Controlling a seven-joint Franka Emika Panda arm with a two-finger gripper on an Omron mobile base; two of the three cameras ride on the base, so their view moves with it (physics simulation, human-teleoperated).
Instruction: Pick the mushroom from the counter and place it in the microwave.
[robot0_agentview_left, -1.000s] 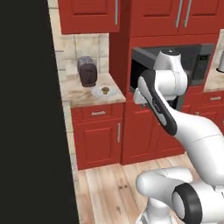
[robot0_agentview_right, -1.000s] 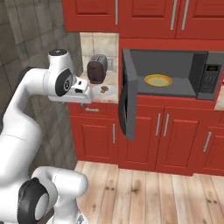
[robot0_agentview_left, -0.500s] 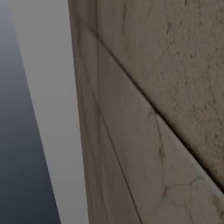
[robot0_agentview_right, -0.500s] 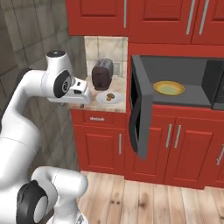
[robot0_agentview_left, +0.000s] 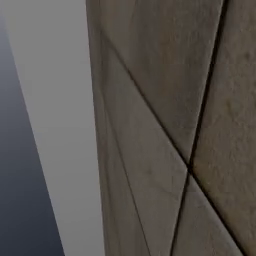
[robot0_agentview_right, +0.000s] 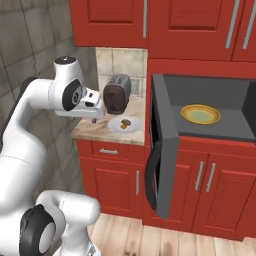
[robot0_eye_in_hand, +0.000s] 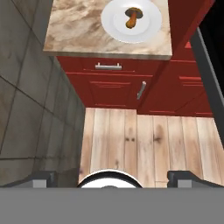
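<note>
Up close, mushroom (robot0_eye_in_hand: 132, 17) on plate (robot0_eye_in_hand: 148, 30), top rim cropped; fingers (robot0_eye_in_hand: 112, 178) fully spread, empty.

Mushroom on the counter, microwave open

A small brown-orange mushroom (robot0_eye_in_hand: 132, 17) lies on its side on the beige marbled counter (robot0_agentview_right: 97, 131); right of it, the dark grey microwave (robot0_agentview_right: 210, 107) stands with door swung wide.

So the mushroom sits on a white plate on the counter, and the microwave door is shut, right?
Not quite. The mushroom does sit on the white plate on the counter, but the right base view shows the microwave door swung open.
</note>
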